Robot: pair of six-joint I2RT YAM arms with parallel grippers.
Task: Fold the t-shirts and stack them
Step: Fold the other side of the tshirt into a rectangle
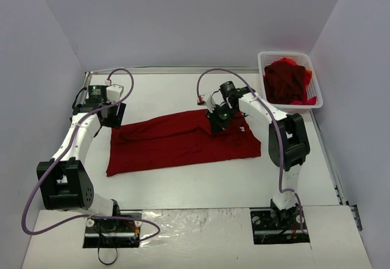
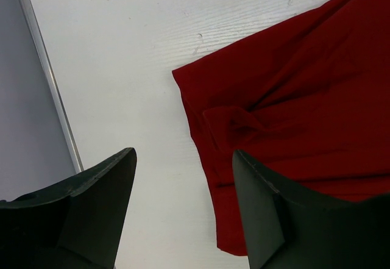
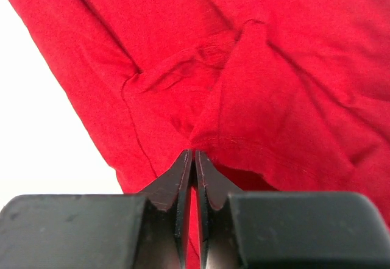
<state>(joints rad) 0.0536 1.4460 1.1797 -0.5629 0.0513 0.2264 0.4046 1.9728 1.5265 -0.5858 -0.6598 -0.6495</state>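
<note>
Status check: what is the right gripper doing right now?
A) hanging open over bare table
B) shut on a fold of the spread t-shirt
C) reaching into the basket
B: the right wrist view shows the right gripper closed on a puckered fold of the red t-shirt.

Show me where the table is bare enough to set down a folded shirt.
Widest: the table strip between the spread t-shirt and the near edge. Also the far strip between the left gripper and right gripper. Crowded: the basket corner and beside the right arm.
</note>
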